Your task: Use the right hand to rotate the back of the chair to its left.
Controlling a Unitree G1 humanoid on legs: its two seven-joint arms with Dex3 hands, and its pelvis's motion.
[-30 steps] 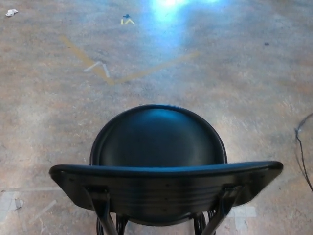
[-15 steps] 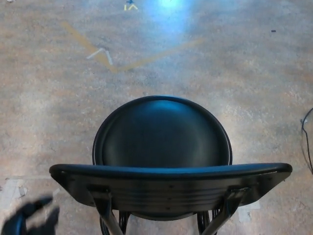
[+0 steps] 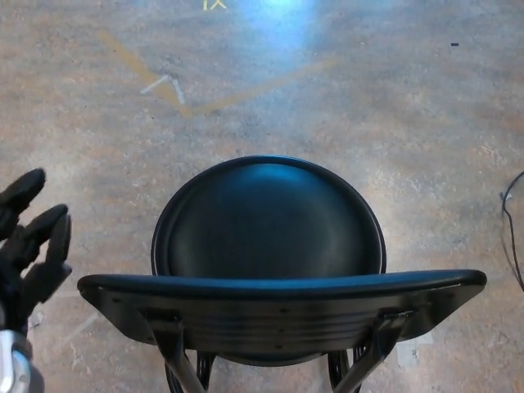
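A black chair stands right below me in the head view, its round seat point(image 3: 268, 221) facing away and its curved backrest point(image 3: 282, 307) running across the lower part of the picture. My left hand point(image 3: 29, 241) is raised at the left edge, black fingers point(image 3: 56, 233) spread apart and holding nothing, a little left of the backrest's left end and not touching it. My right hand does not show.
Worn concrete floor surrounds the chair, with yellow and white tape marks point(image 3: 168, 90) further ahead at the left. A dark cable point(image 3: 512, 237) lies on the floor at the right edge. Pale tape patches sit near the chair's legs.
My left hand has risen from the bottom left corner to beside the backrest's left end. The view has tilted slightly downward; the chair itself has not turned.
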